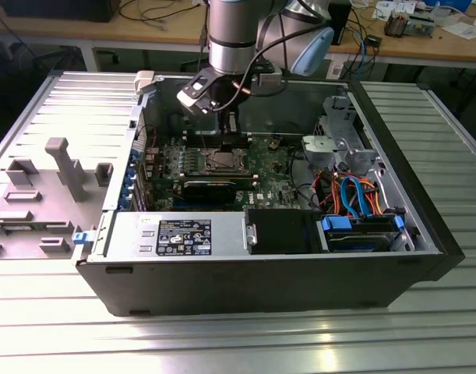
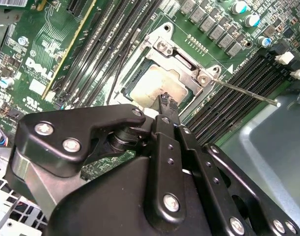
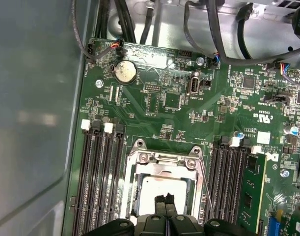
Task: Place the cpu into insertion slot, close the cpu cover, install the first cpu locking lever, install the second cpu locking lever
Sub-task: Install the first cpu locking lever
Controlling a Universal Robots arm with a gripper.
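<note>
Lab workshop, cabled workbench [image 1: 426, 48], opened computer case [image 1: 261, 284]

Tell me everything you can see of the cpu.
The cpu is a small flat square chip with a pale silver-grey, metal-looking face. It lies level in the slot on the green board, a silver metal frame around it. The gripper, fingers shut, stands over its face near one edge; contact cannot be told.
</note>
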